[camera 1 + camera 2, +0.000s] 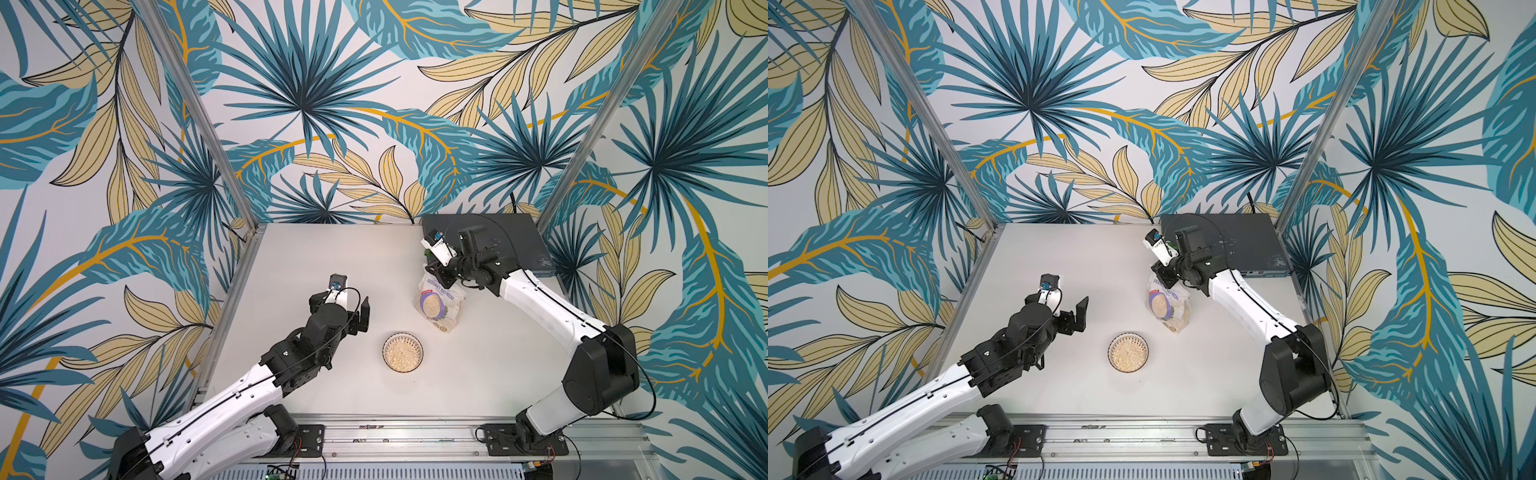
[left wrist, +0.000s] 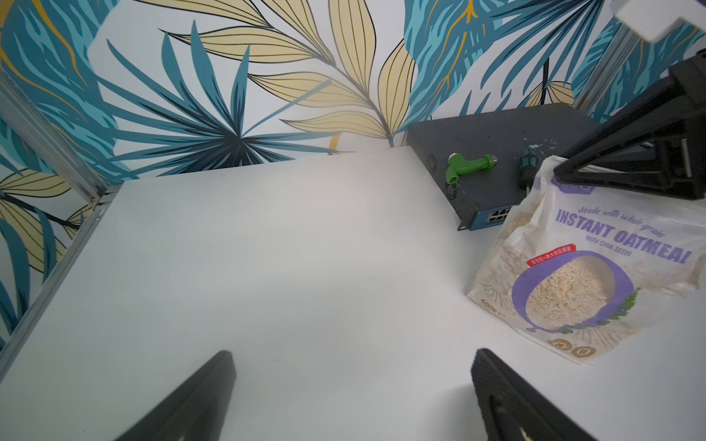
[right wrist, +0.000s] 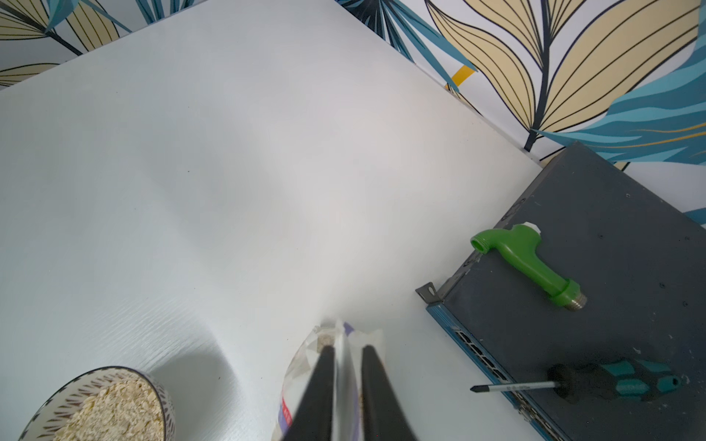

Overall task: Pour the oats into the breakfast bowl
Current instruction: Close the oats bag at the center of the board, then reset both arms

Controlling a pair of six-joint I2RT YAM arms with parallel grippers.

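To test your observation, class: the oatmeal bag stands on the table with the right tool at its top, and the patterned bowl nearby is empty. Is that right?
Not quite: the bowl is not empty, it holds oats, as both top views show. The oatmeal bag does stand on the table with the right tool at its top.

Left tool (image 1: 340, 305) over white table (image 1: 299, 257), jaws spread wide, breakfast bowl (image 1: 402, 336) full of pale flakes near it, upright bag of oats (image 1: 438, 301), top edge at right tool (image 1: 435, 272).
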